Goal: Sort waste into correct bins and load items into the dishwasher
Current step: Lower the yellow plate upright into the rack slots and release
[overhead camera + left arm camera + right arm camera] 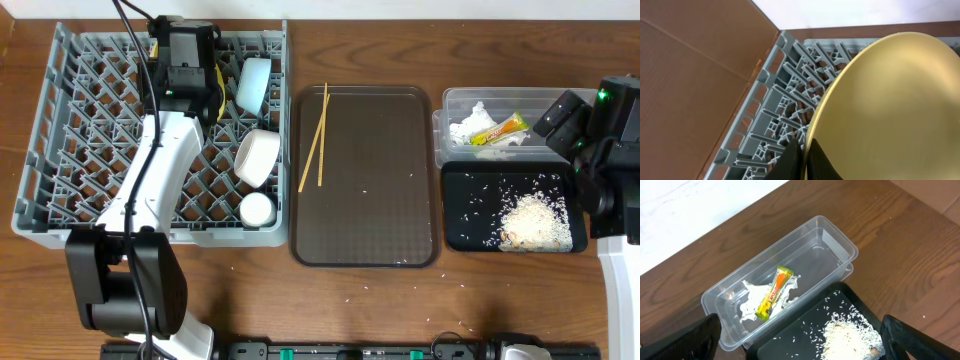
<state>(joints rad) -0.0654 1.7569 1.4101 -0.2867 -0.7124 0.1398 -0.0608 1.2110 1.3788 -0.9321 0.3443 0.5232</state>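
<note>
Yellow plate [214, 82], from overhead: on edge at the far side of the grey dish rack [60, 150], seen only as a thin yellow sliver drawn roughly far-to-near, clamped by the closed left claw [205, 85] directly above it. Just right of it in the rack, a light blue bowl [255, 82]; nearer, a white bowl [257, 155] tipped on its side and a small white cup [257, 209]. On the brown serving tray [365, 230], chopsticks [318, 140] lying far-to-near, close at the far tips and spread at the near ones, well apart from both claws. At the far right, the right claw [562, 122], spread wide and holding nothing, beside the clear tub [455, 100] and the black tray [460, 215]. From the left wrist: plate [890, 110] filling the right half, broad face to the camera, lower rim pinched between the two dark fingers [790, 160], rack pegs [780, 100] behind and to the left; cannot tell whether resting on them. From the right wrist: tub [835, 235] on the counter [900, 255], long axis running lower left to upper right; inside, the wrapper [774, 292] pointing the same way, lying on the tissue [750, 302]; black tray [805, 330] against the tub's near side, strewn with rice [850, 335]; fingers [685, 340] at both lower corners, far apart, gripping nothing.
</note>
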